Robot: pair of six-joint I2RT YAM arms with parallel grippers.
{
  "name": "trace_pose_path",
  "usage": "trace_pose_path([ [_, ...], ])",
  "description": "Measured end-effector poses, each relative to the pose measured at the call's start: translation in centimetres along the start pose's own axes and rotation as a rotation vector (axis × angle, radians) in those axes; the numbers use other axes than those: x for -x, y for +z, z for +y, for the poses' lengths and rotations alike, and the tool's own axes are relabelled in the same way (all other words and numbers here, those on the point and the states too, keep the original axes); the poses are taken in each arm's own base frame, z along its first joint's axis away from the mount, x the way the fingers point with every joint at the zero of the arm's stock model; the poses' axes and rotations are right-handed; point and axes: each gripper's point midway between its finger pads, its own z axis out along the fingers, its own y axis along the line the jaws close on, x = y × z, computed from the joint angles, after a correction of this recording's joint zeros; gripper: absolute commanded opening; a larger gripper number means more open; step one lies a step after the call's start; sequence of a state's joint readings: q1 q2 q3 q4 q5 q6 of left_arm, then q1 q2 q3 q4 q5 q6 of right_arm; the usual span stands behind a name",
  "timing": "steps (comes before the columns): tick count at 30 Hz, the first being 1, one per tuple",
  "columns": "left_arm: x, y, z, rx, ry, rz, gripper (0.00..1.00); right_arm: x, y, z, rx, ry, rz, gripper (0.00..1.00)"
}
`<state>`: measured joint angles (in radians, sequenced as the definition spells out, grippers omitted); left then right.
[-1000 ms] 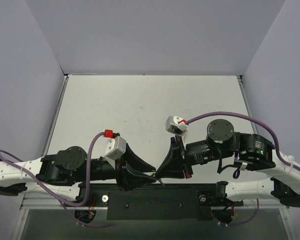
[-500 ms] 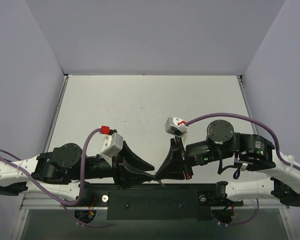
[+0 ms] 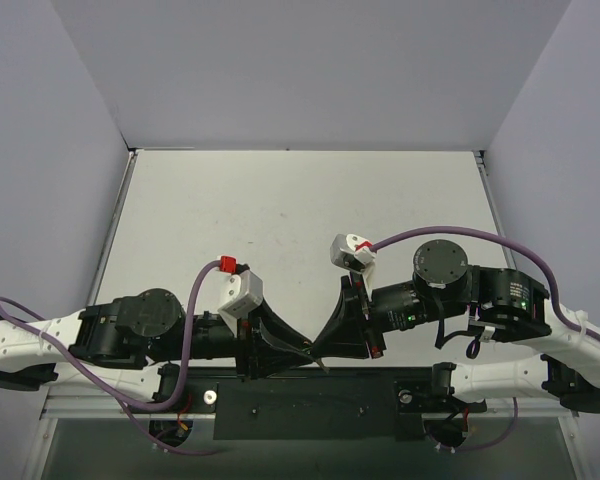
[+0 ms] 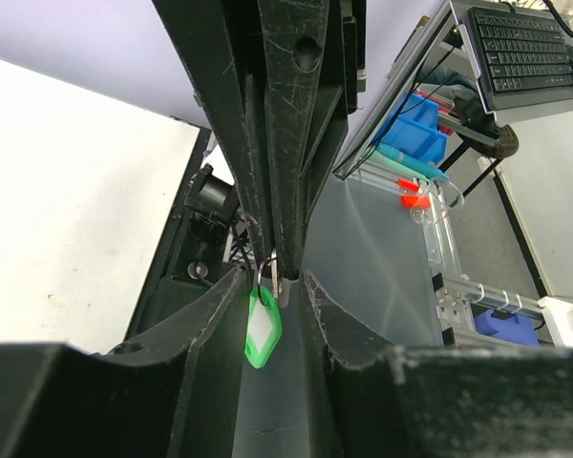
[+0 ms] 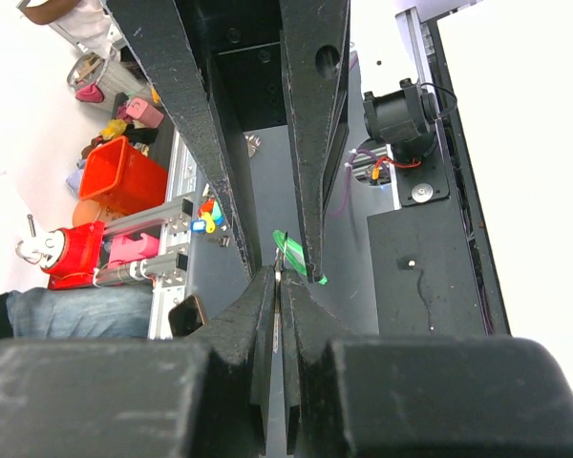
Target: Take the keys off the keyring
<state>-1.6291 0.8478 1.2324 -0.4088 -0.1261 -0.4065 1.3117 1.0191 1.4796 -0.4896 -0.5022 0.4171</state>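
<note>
Both grippers meet tip to tip over the table's near edge. In the right wrist view my right gripper (image 5: 280,277) is shut on the thin silver key (image 5: 280,286), held edge-on between its fingertips. The green keyring (image 5: 296,256) hangs just past them. In the left wrist view the keyring (image 4: 263,329) dangles from a thin wire loop between my left gripper's (image 4: 272,277) open fingers, close to the left finger. The key (image 4: 285,286) shows just under the right gripper's tips. In the top view the left gripper (image 3: 298,352) and the right gripper (image 3: 322,350) touch noses, and key and keyring are too small to make out.
A black mounting plate (image 3: 310,405) runs along the near edge below the grippers. The white table (image 3: 300,210) lies behind, walled on three sides. Beyond the edge are blue bins (image 4: 415,124) and a red bin (image 5: 115,176).
My left arm drew back a little to the left, then came forward to the right again, and its wrist turned. The right arm has hardly moved and stays shut.
</note>
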Motion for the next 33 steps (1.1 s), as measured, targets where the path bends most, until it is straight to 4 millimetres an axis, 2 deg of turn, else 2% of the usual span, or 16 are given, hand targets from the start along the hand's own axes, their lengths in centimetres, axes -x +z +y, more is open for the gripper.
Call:
trace_pose_path([
  [6, 0.21, 0.09, -0.13, 0.005, -0.001, 0.014, 0.29, 0.03, -0.01, -0.03, -0.002, 0.000, -0.002, 0.00],
  [10, 0.36, 0.25, -0.23, 0.011, 0.000, 0.029, 0.29, 0.14, -0.28, 0.07, -0.002, -0.004, -0.010, 0.00],
  [15, 0.47, 0.34, -0.33, 0.013, 0.000, 0.037, 0.38, 0.22, -0.43, 0.14, -0.002, -0.006, -0.015, 0.00],
  [26, 0.18, 0.17, -0.19, 0.018, 0.001, 0.051, 0.39, 0.20, -0.42, 0.16, -0.001, -0.006, -0.014, 0.00],
  [29, 0.28, 0.08, -0.22, 0.019, 0.001, 0.051, 0.37, 0.20, -0.42, 0.15, -0.001, -0.005, -0.014, 0.00],
  [33, 0.39, -0.01, -0.26, 0.017, 0.002, 0.049, 0.29, 0.19, -0.42, 0.16, -0.001, -0.005, -0.014, 0.00],
])
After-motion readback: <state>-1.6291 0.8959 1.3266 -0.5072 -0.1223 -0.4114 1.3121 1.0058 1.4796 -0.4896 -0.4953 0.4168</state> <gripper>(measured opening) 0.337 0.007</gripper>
